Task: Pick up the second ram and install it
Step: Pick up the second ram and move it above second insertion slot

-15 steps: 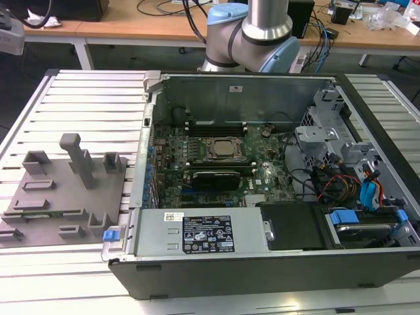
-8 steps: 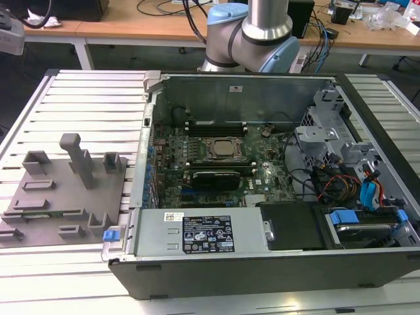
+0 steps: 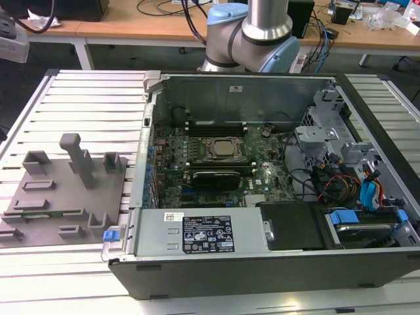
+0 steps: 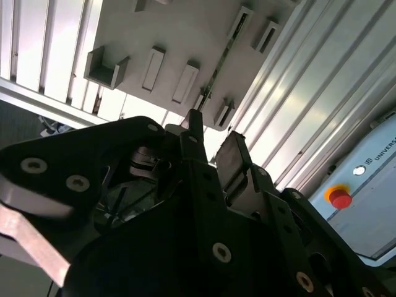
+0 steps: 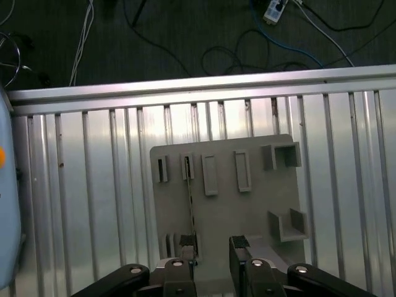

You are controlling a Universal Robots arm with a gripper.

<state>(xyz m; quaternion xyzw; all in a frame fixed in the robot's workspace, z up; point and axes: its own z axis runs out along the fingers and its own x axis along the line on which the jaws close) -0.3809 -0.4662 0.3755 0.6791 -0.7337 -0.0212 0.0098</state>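
Observation:
The second ram [image 5: 189, 204] is a thin green stick standing on edge in slots of a grey fixture plate [image 5: 247, 213]. In the exterior view the ram [image 3: 52, 212] runs along the plate's [image 3: 62, 190] near side, to the left of the open computer case. My gripper [image 5: 212, 247] hangs above the plate, open, with nothing between its black fingers [image 5: 238, 244]. In the first wrist view, one finger lines up with the stick's near end. The second wrist view has the gripper [image 4: 213, 139] over the same stick [image 4: 216, 74].
The open case holds the green motherboard [image 3: 262, 174] with a square metal socket [image 3: 223, 148] and black slot rails [image 3: 216, 123] either side of it. A power supply [image 3: 197, 233] and cables [image 3: 348, 180] fill the near and right parts. A ribbed aluminium table [image 3: 92, 105] carries everything.

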